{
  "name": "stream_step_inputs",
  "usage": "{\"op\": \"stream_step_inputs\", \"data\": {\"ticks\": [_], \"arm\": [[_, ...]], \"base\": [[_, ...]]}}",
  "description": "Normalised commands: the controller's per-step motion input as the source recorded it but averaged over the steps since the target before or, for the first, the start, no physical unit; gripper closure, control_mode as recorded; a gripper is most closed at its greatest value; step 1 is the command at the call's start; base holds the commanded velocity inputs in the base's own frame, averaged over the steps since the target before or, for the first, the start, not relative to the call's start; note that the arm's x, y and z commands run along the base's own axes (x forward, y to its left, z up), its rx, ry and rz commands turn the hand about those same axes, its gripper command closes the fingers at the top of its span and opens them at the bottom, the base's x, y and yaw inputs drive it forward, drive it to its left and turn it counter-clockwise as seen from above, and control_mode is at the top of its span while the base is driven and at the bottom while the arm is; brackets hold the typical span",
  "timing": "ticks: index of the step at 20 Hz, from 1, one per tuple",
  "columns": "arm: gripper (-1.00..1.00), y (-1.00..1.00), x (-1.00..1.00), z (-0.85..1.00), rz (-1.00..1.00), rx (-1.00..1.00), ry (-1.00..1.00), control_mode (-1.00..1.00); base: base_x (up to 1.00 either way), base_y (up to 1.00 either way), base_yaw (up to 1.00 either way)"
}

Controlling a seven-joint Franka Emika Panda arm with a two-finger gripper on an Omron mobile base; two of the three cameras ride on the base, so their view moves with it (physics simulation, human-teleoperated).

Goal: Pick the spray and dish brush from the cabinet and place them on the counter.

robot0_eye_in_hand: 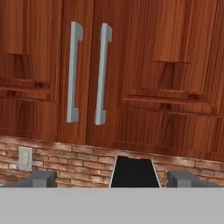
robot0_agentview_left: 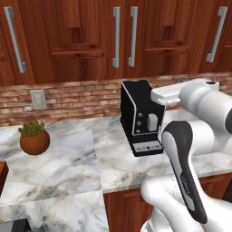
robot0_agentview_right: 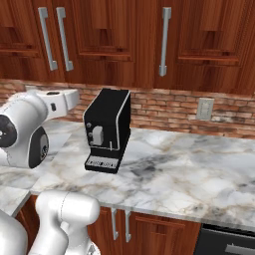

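Note:
The cabinet point(robot0_agentview_left: 86, 41) point(robot0_agentview_right: 114, 35) point(robot0_eye_in_hand: 144, 65) hangs above the counter point(robot0_agentview_left: 68, 154) point(robot0_agentview_right: 174, 169) with all its panelled doors shut. The spray and the dish brush are hidden from view. My gripper point(robot0_eye_in_hand: 113, 179) is open, its two dark fingertips point(robot0_eye_in_hand: 41, 178) far apart with nothing between them. It points at the pair of doors with two grey bar handles point(robot0_eye_in_hand: 74, 72) side by side, some way in front of them. My white hand point(robot0_agentview_left: 165, 95) point(robot0_agentview_right: 62, 99) hovers above the counter beside the coffee machine.
A black coffee machine point(robot0_agentview_left: 138, 115) point(robot0_agentview_right: 107, 129) point(robot0_eye_in_hand: 133, 173) stands on the counter below the gripper. A potted plant point(robot0_agentview_left: 34, 138) sits to the left. A wall outlet point(robot0_agentview_left: 38, 99) point(robot0_agentview_right: 205, 108) is set in the brick backsplash.

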Motion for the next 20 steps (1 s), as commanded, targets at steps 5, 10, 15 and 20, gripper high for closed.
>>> {"op": "stream_step_inputs", "data": {"ticks": [5,10,15,20], "arm": [[-1.00,0.10,0.00,0.24,0.00,0.00,-0.16,-1.00],[-1.00,0.09,0.00,0.23,0.00,0.00,-0.13,-1.00],[-1.00,0.11,0.00,0.21,0.01,0.00,-0.09,-1.00],[-1.00,0.10,0.09,0.15,0.00,0.00,-0.04,-1.00]], "base": [[0.00,0.00,0.00],[0.00,0.00,0.00],[0.00,0.00,0.00],[0.00,0.00,0.00]]}}
